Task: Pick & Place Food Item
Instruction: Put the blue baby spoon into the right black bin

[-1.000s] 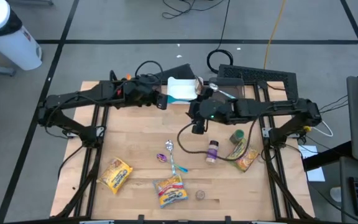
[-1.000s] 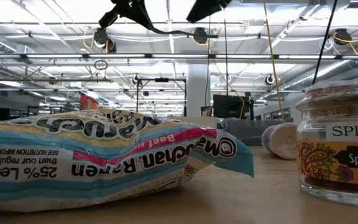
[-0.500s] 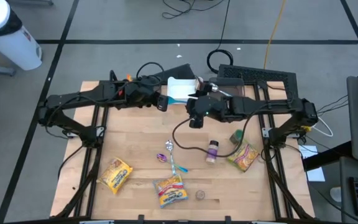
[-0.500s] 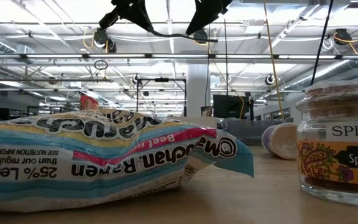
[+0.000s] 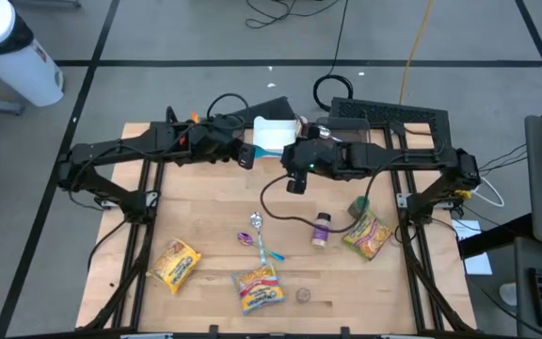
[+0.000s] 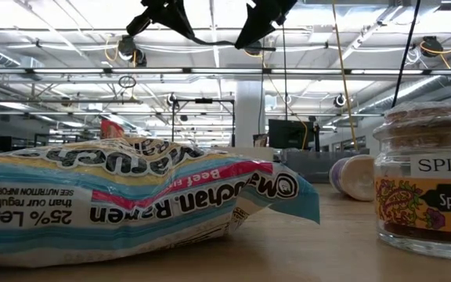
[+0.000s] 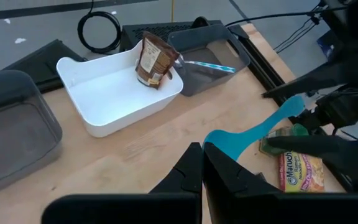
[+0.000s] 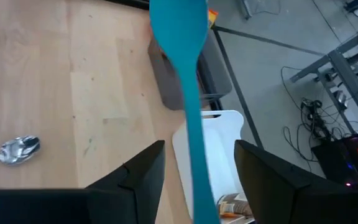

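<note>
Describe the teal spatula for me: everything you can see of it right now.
The teal spatula looks like smooth one-piece plastic or silicone: a broad rounded blade narrowing into a long flat handle. It is off the table, lying roughly level by the white bin. Its blade meets the tips of the shut left gripper, which seems to pinch it. The handle runs between the right gripper jaws, with gaps on both sides.

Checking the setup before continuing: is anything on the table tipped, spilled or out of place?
One jar lies on its side mid-table, unlike the spice jar, which stands upright near the front edge. Nothing looks spilled.
</note>
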You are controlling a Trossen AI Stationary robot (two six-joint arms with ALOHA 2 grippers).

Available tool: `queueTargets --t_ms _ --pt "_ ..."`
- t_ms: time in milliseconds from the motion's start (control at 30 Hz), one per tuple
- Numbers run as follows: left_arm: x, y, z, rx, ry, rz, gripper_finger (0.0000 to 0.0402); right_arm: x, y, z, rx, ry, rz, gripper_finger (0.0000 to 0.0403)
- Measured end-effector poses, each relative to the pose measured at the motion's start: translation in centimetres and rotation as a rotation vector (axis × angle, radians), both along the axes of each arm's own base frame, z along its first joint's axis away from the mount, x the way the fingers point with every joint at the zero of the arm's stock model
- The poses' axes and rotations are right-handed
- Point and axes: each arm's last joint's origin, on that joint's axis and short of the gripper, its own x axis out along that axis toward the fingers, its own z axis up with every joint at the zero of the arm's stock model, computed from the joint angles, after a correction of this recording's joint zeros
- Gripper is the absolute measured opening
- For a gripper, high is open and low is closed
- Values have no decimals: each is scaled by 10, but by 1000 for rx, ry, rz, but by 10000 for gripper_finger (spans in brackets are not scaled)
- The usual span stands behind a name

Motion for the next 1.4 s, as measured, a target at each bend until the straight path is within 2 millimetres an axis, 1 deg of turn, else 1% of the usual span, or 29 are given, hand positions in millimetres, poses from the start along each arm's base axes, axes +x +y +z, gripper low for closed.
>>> queueTargets --t_ms 133,267,467,800,1267,1400 --pt "1 0 1 0 -19 -19 1 3 0 -9 2 41 0 170" --pt "2 0 2 3 -21 -24 1 6 0 -12 13 45 -10 155" --pt "1 0 1 3 -14 -24 1 6 0 -11 18 31 -16 138" --pt "-4 0 -4 6 65 8 1 6 0 -9 17 17 -14 133" --pt "-4 0 -4 6 59 10 1 6 1 -9 19 16 -12 118" --pt "-2 1 -2 11 34 9 1 6 1 -9 19 17 -12 115"
